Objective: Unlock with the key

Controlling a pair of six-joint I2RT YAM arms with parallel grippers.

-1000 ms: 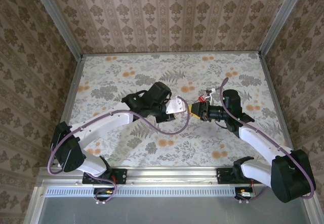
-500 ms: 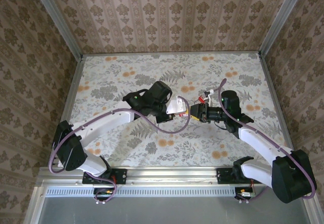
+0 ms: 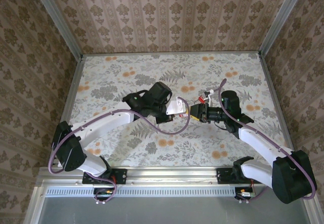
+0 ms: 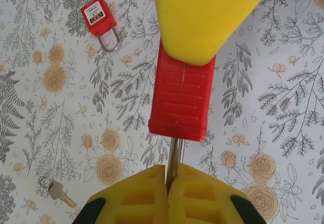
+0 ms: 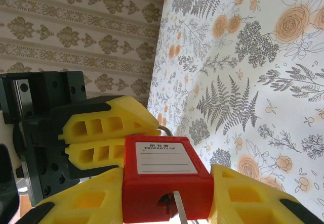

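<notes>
Pinched tight in the left gripper (image 4: 167, 176), low centre of its wrist view: the steel shackle (image 4: 174, 155) of a red padlock (image 4: 179, 102). Squeezed from both sides by the right gripper (image 5: 167, 177), at the bottom of its own view: the body of that padlock, label toward the camera. Lying on the table (image 4: 283, 82), well apart: a second padlock (image 4: 99, 17) upper left, a key (image 4: 56, 190) lower left.

Top camera looks down from behind; both close wrist cameras apparently share the red padlock (image 4: 179, 95).
</notes>
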